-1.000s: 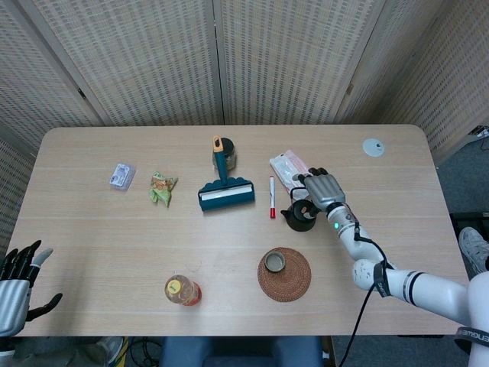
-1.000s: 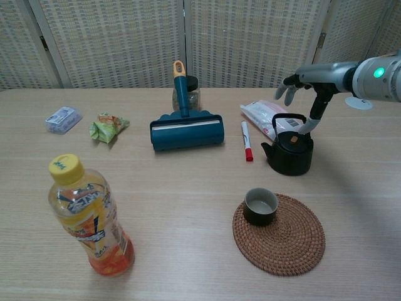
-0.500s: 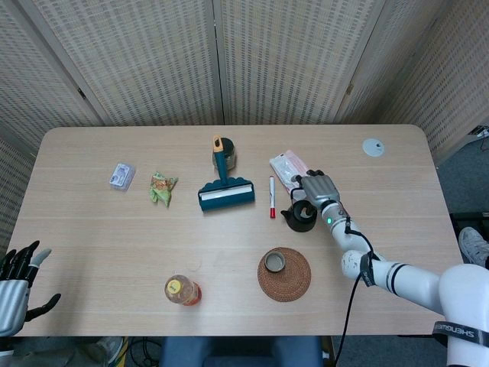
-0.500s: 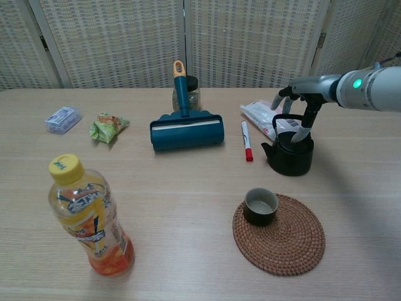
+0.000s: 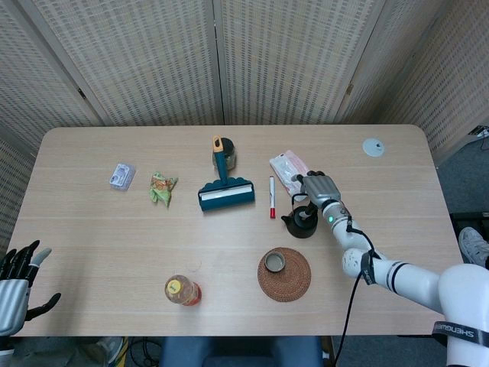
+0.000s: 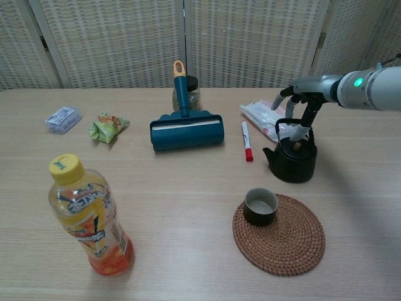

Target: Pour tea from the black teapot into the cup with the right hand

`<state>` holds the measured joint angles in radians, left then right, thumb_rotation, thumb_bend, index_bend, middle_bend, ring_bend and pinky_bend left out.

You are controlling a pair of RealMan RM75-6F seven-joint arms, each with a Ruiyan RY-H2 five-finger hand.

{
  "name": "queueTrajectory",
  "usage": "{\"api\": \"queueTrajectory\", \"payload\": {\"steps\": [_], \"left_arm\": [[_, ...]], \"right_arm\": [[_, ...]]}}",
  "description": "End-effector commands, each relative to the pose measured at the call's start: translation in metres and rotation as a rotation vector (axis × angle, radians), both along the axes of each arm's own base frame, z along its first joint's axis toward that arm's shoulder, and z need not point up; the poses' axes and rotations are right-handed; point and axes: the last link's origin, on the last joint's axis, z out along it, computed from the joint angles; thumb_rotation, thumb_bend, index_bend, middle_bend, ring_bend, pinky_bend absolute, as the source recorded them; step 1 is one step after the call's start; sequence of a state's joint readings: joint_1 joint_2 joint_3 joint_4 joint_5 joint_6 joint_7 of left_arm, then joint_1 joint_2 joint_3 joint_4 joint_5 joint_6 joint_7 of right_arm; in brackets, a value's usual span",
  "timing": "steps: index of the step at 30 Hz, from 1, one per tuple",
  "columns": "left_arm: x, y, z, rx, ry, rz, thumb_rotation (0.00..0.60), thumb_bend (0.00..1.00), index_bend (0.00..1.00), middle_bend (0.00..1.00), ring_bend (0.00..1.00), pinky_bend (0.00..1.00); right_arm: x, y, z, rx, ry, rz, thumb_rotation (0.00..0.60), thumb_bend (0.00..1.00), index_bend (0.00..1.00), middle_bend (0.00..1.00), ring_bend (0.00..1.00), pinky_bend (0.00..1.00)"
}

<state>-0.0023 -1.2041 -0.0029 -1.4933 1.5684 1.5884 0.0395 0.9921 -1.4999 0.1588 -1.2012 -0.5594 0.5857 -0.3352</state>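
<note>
Looking from the near edge of the wooden table [image 6: 188,207], we first see an orange drink bottle [image 6: 88,216] with a yellow cap, standing upright at the near left. To its right lies a round woven coaster [image 6: 288,241], and the cup [image 6: 260,205] stands on the left part of this coaster, upright. The left hand [image 5: 19,283] is at the near left corner in the head view, beside the table edge, with its fingers spread and holding nothing.

Further back, the black teapot [image 6: 292,161] stands on the table just behind the coaster, with its spout to the left and its handle raised over the lid. The right hand [image 6: 299,103] is above the teapot, and its fingers reach down to the handle; one fingertip is inside the handle loop. We cannot tell if the hand really grips the handle or only touches it.

Beside the teapot on the left lies a red marker [image 6: 245,140], and behind it a pink packet [image 6: 260,115]. Near the middle we see a teal lint roller [image 6: 187,128] with a small jar [image 6: 190,93] behind its handle. Far left lie a green wrapper [image 6: 108,126] and a small clear packet [image 6: 63,118]. A small grey disc [image 5: 373,147] is at the far right.
</note>
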Motion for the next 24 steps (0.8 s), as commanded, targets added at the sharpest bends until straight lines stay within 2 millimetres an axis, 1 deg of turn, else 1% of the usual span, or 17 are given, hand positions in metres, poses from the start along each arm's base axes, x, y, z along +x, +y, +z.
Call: {"api": "queueTrajectory", "payload": {"steps": [1, 8, 11, 17, 24], "left_arm": [[0.000, 0.000, 0.000, 0.000, 0.000, -0.001, 0.600, 0.18, 0.15, 0.04, 0.08, 0.01], [0.000, 0.001, 0.000, -0.002, -0.002, -0.004, 0.600, 0.18, 0.15, 0.04, 0.08, 0.01], [0.001, 0.001, -0.001, -0.003, -0.003, -0.007, 0.600, 0.18, 0.15, 0.04, 0.08, 0.01], [0.001, 0.000, 0.000, -0.001, -0.006, -0.008, 0.600, 0.18, 0.15, 0.04, 0.08, 0.01], [0.000, -0.001, 0.001, 0.005, -0.013, -0.008, 0.600, 0.18, 0.15, 0.04, 0.08, 0.01]], "right_arm": [[0.001, 0.003, 0.004, 0.003, -0.021, 0.009, 0.600, 0.00, 0.19, 0.43, 0.13, 0.10], [0.003, 0.018, 0.017, 0.011, -0.041, 0.053, 0.600, 0.00, 0.19, 0.46, 0.18, 0.10], [0.004, 0.027, 0.024, 0.016, -0.043, 0.080, 0.600, 0.00, 0.19, 0.46, 0.19, 0.10], [0.005, 0.051, 0.037, 0.037, -0.030, 0.136, 0.600, 0.00, 0.19, 0.46, 0.21, 0.10], [0.002, 0.081, 0.046, 0.058, 0.011, 0.184, 0.600, 0.00, 0.19, 0.45, 0.21, 0.10]]}}
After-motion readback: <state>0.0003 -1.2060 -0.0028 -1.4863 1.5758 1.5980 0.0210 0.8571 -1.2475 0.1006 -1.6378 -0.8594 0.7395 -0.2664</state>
